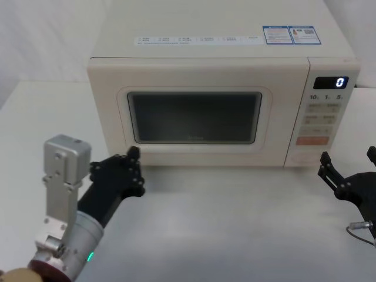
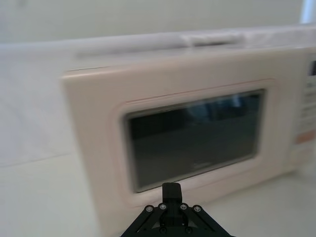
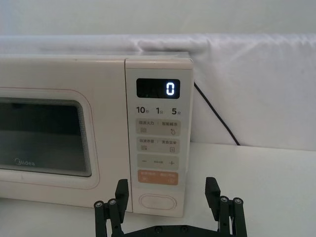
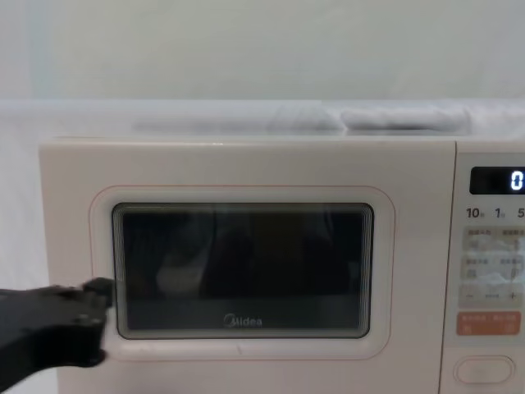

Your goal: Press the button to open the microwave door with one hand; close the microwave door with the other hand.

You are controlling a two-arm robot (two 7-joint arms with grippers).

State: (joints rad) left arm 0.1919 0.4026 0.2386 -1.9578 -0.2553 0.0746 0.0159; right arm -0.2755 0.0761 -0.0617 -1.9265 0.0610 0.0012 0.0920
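Observation:
The cream microwave door (image 1: 194,117) with its dark window sits flush with the oven front in the head view and in the chest view (image 4: 242,263). My left gripper (image 1: 134,155) is shut, its tip right at the door's lower left corner (image 2: 171,188), beside the window edge (image 4: 98,292); I cannot tell whether it touches. The wide pill-shaped button (image 3: 158,201) lies at the foot of the control panel, under the orange key (image 3: 158,177). My right gripper (image 3: 167,185) is open, a short way in front of the button (image 1: 348,155), holding nothing.
The display (image 3: 158,89) reads 0. A black cable (image 3: 217,116) runs down behind the microwave's right side. White tabletop (image 1: 235,223) lies free in front between both arms. A white cloth backdrop (image 3: 256,84) stands behind.

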